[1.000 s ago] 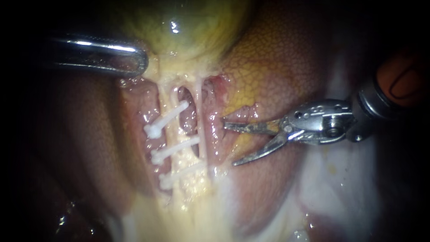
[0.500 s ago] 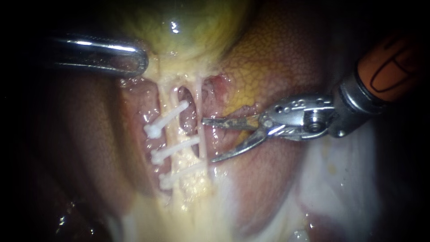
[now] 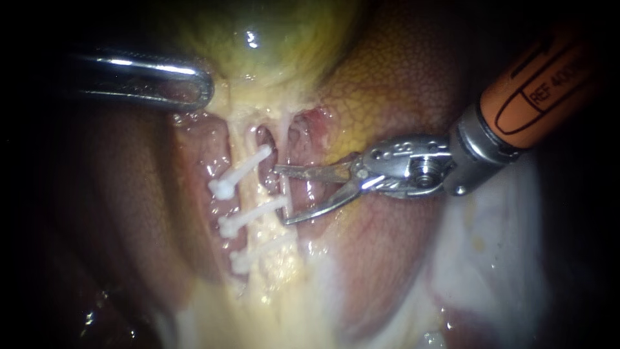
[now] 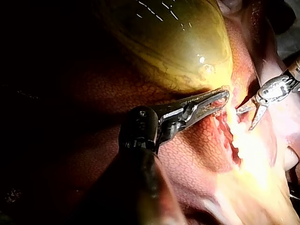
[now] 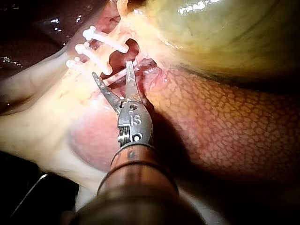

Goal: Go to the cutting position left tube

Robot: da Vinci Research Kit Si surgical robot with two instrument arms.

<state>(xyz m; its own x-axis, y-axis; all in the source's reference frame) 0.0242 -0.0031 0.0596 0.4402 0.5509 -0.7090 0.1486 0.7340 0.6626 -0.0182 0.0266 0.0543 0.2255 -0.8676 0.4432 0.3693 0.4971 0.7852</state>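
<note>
While your right instrument [image 3: 284, 196] holds its blades apart astride the thin right tube [image 3: 288, 145], the clipped left tube [image 3: 239, 136] lies just beyond their tips. Closing here would likely cut the wrong tube or nick the middle clip [image 3: 255, 213].

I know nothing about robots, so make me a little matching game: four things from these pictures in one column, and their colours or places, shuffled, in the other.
Things
1. gallbladder
2. clips
3. left instrument
4. right instrument

Descriptions
A. orange shaft, comes in from the right
B. yellow-green and glossy
C. white, three in a row across a tube
D. bare shiny metal, comes in from the left

Pairs: 1-B, 2-C, 3-D, 4-A
</note>
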